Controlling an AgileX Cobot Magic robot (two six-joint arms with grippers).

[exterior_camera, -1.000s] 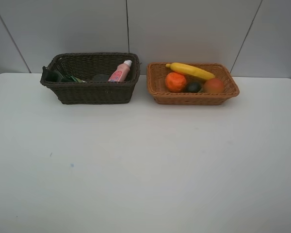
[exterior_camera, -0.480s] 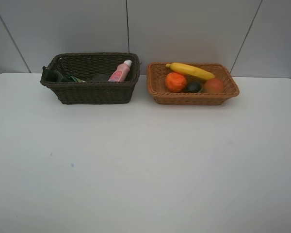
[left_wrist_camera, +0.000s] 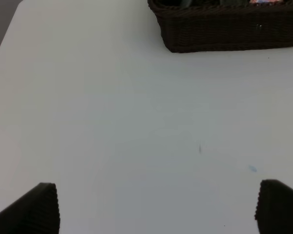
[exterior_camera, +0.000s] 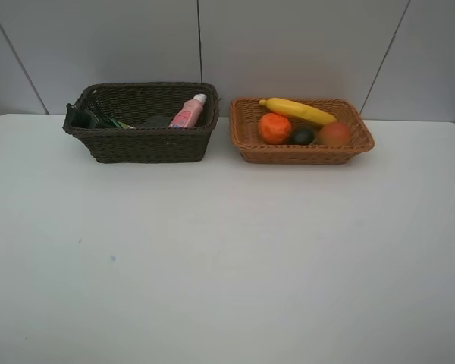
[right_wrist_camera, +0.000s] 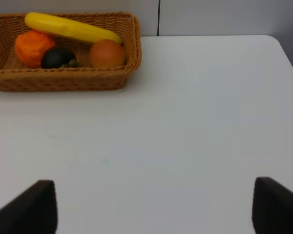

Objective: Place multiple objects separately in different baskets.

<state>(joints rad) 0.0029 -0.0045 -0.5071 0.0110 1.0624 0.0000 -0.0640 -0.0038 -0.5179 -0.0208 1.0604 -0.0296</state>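
The dark brown basket [exterior_camera: 140, 144] stands at the back left and holds the pink bottle [exterior_camera: 188, 112], the dark green pump bottle [exterior_camera: 87, 118] and a dark item, likely the eraser [exterior_camera: 158, 121]. The marker is hidden. The tan basket [exterior_camera: 299, 152] at the back right holds the banana [exterior_camera: 297, 110], orange [exterior_camera: 274, 127], mangosteen [exterior_camera: 302, 136] and red-orange fruit [exterior_camera: 334, 133]. The fruits also show in the right wrist view, in the tan basket [right_wrist_camera: 63, 80]. My left gripper [left_wrist_camera: 156, 207] and right gripper [right_wrist_camera: 149, 207] are open and empty over bare table, away from the baskets.
The white table [exterior_camera: 227, 250] stretches forward of both baskets. A grey panelled wall [exterior_camera: 288, 45] rises right behind them. The dark basket's front wall [left_wrist_camera: 229, 31] shows in the left wrist view. Neither arm appears in the exterior view.
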